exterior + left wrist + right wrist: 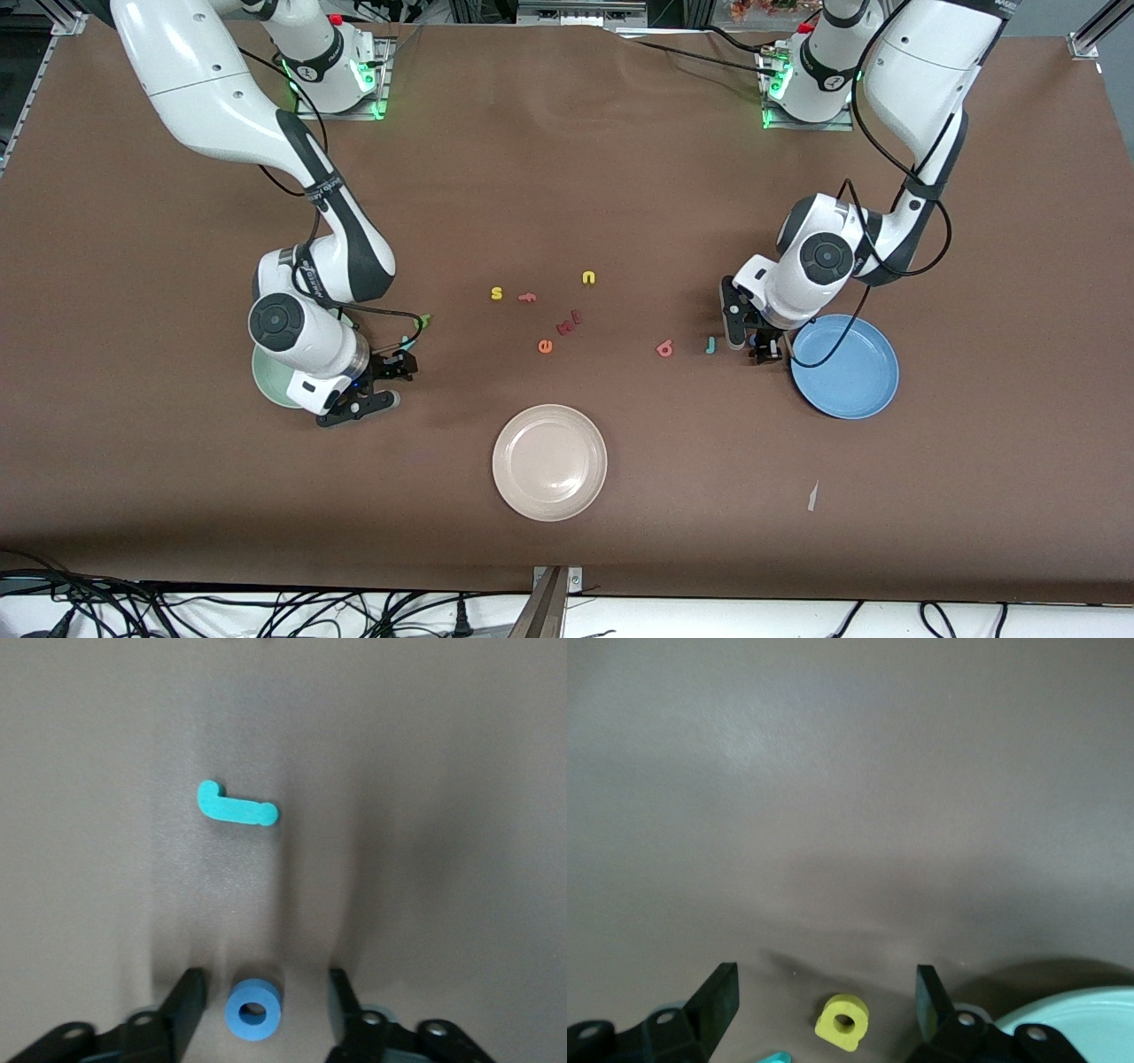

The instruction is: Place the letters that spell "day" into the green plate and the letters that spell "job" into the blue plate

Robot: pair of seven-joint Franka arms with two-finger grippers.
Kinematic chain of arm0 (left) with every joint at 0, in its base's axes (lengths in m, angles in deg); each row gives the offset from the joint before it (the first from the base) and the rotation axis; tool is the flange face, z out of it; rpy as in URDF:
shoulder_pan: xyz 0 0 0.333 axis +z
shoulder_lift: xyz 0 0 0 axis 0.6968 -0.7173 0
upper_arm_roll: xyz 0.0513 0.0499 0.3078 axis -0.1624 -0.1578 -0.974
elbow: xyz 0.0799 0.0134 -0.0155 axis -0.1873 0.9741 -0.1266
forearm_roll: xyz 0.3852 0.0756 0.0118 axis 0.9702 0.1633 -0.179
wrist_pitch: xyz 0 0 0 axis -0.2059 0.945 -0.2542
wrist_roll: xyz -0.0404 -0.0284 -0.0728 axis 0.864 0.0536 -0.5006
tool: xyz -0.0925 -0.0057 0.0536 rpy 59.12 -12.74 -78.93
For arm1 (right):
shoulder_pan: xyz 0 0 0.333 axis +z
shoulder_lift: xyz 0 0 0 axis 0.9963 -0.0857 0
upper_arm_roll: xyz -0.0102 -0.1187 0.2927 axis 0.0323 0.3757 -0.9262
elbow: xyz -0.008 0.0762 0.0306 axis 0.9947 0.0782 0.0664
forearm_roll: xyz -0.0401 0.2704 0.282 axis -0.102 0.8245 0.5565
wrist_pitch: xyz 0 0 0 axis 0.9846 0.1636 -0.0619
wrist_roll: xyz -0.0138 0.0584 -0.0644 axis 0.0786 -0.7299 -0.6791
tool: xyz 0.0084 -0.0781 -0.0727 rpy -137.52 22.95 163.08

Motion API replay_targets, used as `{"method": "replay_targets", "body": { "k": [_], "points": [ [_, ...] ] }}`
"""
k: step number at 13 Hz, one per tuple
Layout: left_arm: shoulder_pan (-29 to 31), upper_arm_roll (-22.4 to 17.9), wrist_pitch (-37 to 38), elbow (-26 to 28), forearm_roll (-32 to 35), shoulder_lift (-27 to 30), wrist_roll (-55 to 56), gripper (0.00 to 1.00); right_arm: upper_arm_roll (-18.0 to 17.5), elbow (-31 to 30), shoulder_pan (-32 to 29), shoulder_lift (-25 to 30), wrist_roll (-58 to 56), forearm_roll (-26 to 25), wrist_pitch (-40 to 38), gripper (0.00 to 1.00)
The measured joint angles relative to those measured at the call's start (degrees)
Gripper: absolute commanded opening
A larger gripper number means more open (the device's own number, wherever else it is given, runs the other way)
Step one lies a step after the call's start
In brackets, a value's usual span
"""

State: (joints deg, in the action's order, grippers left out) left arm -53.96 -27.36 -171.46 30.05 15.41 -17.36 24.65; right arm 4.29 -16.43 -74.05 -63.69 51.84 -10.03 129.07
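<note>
My left gripper (751, 341) is down at the table beside the blue plate (844, 366). It stands open (264, 983) around the blue ring-shaped o (254, 1010), with a gap on each side. The teal j (237, 806) and the salmon b (664, 349) lie just toward the table's middle. My right gripper (390, 383) is low beside the pale green plate (266, 383), which the arm partly hides. It is open (826, 979) around the yellow a (842, 1021) without touching it. The teal y (406, 341) and the dark green d (425, 321) lie close by.
A beige plate (549, 461) sits nearer the front camera at mid-table. Loose letters lie in the middle: a yellow s (496, 293), an orange f (528, 298), a yellow u (588, 277), a red letter (567, 323) and an orange e (545, 346).
</note>
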Motion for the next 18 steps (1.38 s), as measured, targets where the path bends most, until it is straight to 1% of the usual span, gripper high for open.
{"method": "replay_targets", "body": {
  "k": [4,6,7,9,10,11,12,15,16,17,18],
  "points": [
    [-0.02,0.04,-0.13,-0.24,0.03,0.49,-2.64,0.00,0.00,-1.89,0.00,-0.24,0.88,0.00,1.51,0.87],
    [0.17,-0.16,0.77,-1.49,0.03,1.18,-4.65,0.00,0.02,-2.68,0.00,-0.24,0.92,0.00,2.05,0.83],
    [0.33,-0.32,3.48,-2.98,0.03,1.85,-5.70,0.00,0.02,-3.08,0.00,-0.24,0.93,0.00,2.17,0.81],
    [0.72,-0.51,13.27,-7.98,0.04,3.43,-8.10,0.00,0.09,-3.31,0.00,-0.16,0.93,-0.02,2.33,0.76],
    [1.12,-0.66,17.73,-10.53,0.04,4.04,-9.99,0.00,0.11,-3.34,-0.01,-0.14,0.93,-0.02,2.34,0.73],
    [2.12,-0.73,20.28,-12.20,0.04,4.44,-12.35,0.00,0.17,-3.35,-0.01,-0.10,0.94,-0.03,2.33,0.68],
    [3.90,-0.82,21.38,-12.91,0.04,4.54,-15.07,0.00,0.18,-3.41,-0.03,-0.07,0.94,-0.03,2.33,0.64],
    [10.11,-0.92,21.67,-12.46,0.04,3.22,-20.01,0.00,0.31,-3.83,-0.06,0.13,0.98,-0.05,2.32,0.55],
    [11.29,-0.90,21.67,-12.21,0.04,2.50,-20.63,0.33,0.28,-3.96,-0.05,0.29,1.03,-0.05,2.29,0.53],
    [11.92,-0.90,21.66,-11.91,0.04,1.84,-20.70,0.99,0.28,-4.10,-0.05,0.36,1.05,-0.04,2.29,0.52],
    [12.11,-0.89,21.65,-11.75,0.04,1.37,-20.72,1.00,0.25,-4.30,-0.05,0.53,1.20,-0.02,2.29,0.50]
  ]
}}
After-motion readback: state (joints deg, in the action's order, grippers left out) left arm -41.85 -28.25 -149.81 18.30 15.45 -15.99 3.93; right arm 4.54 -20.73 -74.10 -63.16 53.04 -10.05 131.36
